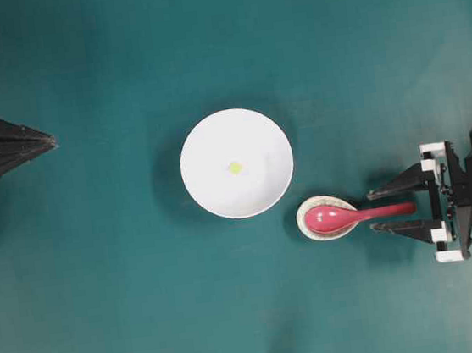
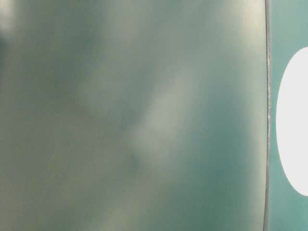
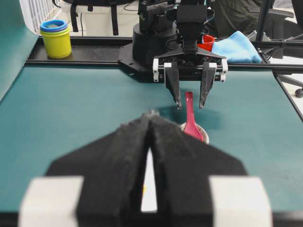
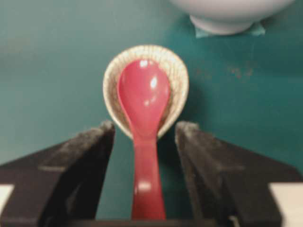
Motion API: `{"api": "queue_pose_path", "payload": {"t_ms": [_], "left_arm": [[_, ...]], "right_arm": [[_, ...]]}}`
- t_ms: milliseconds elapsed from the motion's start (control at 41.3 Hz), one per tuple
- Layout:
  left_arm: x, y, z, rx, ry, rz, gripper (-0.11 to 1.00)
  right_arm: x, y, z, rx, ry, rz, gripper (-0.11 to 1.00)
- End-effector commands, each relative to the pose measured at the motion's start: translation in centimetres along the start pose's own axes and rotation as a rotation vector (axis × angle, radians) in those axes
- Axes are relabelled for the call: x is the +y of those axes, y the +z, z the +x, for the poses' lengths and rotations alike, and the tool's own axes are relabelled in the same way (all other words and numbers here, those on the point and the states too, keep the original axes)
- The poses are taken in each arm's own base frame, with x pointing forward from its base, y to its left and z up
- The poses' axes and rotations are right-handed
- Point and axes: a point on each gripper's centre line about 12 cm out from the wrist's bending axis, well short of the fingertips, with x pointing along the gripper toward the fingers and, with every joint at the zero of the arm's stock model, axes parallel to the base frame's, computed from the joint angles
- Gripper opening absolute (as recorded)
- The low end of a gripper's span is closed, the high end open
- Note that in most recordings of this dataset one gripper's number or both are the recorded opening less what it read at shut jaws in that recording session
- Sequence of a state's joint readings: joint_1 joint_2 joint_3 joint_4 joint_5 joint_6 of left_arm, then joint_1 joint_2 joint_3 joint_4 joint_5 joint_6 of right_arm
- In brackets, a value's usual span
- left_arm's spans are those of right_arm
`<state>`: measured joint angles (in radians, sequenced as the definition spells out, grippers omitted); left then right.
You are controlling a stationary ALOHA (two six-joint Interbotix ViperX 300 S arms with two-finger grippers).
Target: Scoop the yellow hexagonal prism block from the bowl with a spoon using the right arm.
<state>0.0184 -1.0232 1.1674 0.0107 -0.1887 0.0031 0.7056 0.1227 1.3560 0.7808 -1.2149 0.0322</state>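
Note:
The white bowl [image 1: 212, 192] stands mid-table with the tiny yellow block [image 1: 235, 167] at its centre. The red-pink spoon [image 1: 343, 215] lies to the right of the bowl, head in a small speckled dish [image 1: 304, 224], handle pointing right. My right gripper [image 1: 375, 211] is open, one finger on each side of the handle, with gaps on both sides. In the right wrist view the handle [image 4: 147, 179] runs between the open fingers [image 4: 144, 130], and the bowl's foot [image 4: 227, 21] shows at the top. My left gripper [image 1: 49, 142] is shut and empty at the far left edge.
In the left wrist view, stacked yellow and blue cups [image 3: 56, 38], a red cup [image 3: 206, 42] and a blue cloth [image 3: 236, 47] sit beyond the table's far edge. The table-level view is mostly blur, with a white shape [image 2: 296, 120] at its right edge.

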Motion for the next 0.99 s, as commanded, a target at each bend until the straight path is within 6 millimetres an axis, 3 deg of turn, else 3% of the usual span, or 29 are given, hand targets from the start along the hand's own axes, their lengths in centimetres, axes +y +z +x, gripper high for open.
{"api": "queue_pose_path", "payload": {"t_ms": [0, 751, 969], "left_arm": [[0.0, 0.77, 0.18, -0.018, 0.0, 0.005, 0.0], [0.0, 0.74, 0.21, -0.017, 0.0, 0.005, 0.0], [0.0, 0.74, 0.21, -0.017, 0.0, 0.005, 0.0]], "right_arm": [[0.56, 0.24, 0.18, -0.01, 0.015, 0.009, 0.59], [0.63, -0.43, 0.01, 0.04, 0.034, -0.009, 0.59], [0.59, -0.43, -0.02, 0.039, 0.034, -0.015, 0.53]]}}
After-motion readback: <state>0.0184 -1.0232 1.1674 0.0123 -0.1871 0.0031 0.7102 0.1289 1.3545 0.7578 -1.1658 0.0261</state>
